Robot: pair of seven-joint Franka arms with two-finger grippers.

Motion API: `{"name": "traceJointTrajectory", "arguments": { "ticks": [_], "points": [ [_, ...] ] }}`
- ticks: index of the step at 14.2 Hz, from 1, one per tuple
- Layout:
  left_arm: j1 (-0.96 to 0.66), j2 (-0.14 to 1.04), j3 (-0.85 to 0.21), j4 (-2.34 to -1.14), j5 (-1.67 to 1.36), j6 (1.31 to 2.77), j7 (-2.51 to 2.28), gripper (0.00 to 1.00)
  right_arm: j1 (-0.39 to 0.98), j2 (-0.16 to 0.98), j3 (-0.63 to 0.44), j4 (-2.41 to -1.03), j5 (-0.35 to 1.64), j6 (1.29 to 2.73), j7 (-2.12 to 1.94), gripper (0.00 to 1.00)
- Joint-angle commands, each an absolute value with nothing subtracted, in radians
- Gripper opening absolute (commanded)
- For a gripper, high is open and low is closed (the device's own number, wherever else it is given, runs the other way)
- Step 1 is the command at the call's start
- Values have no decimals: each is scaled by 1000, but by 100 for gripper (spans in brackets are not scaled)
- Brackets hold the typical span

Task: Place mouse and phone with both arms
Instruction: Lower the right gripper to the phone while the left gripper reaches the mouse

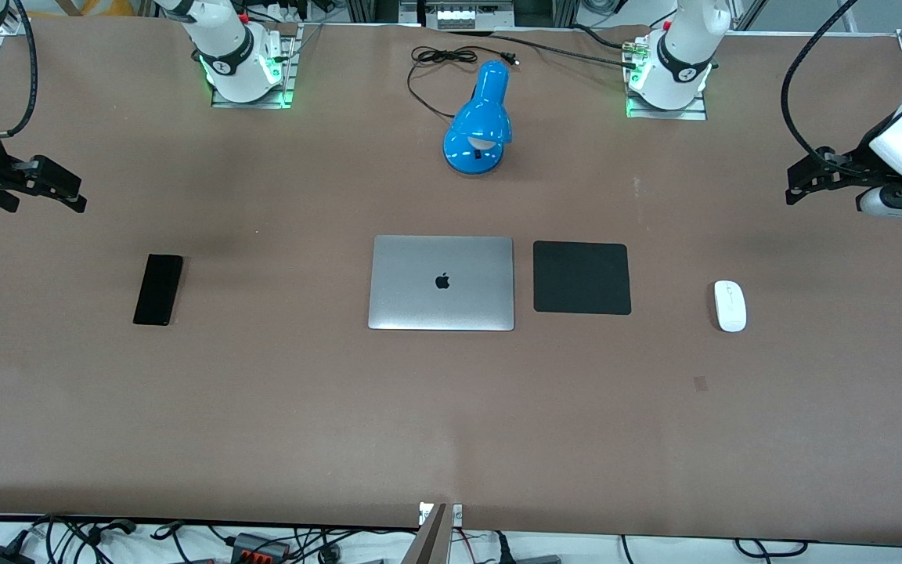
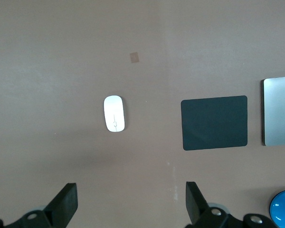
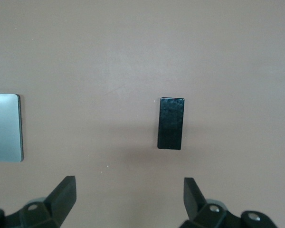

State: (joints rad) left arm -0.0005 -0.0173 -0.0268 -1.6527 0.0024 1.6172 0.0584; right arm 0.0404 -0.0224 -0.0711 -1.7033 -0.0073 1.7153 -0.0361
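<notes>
With both grippers spread empty, left gripper point(image 1: 799, 184) mid-right and right gripper point(image 1: 67, 192) mid-left, the small glossy white oval mouse point(image 1: 730, 305) looks light and slippery, best pinched across its sides, and the slim black rectangular phone point(image 1: 158, 289) stiff, thin and flat on the brown table point(image 1: 451, 407), best gripped by its long edges.

Laptop, pad and lamp on the bench

A closed silver laptop point(image 1: 441, 283) sits mid-frame, a black pad point(image 1: 582, 278) just beside it; a blue lamp point(image 1: 479, 121) stands above them, its black cord point(image 1: 439, 66) coiled at top centre.

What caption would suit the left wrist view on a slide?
Open left gripper hangs above the table, looking down on the white mouse beside the black pad.
</notes>
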Motion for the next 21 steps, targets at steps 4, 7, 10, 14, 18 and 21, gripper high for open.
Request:
{"name": "traceJointTrajectory", "arguments": {
  "ticks": [4,7,10,14,18,21],
  "points": [
    [5,-25,-34,-1654,23,1623,52,100,41,-43,-69,-1713,-14,1707,-32,100],
    [6,-11,-34,-1651,25,1596,58,100,41,-40,-69,-1716,-15,1709,-34,100],
    [6,17,-34,-1603,18,1534,51,100,40,1,-69,-1713,-17,1720,-47,100],
    [14,53,-28,-1595,18,1529,55,100,34,81,-71,-1723,-29,1742,-37,100],
    [29,193,-20,-1462,25,1529,67,100,-1,213,-72,-1726,-48,1796,-34,100],
    [28,268,-20,-1451,20,1572,66,100,-21,300,-74,-1735,-78,1868,-35,100]
  ]
}}
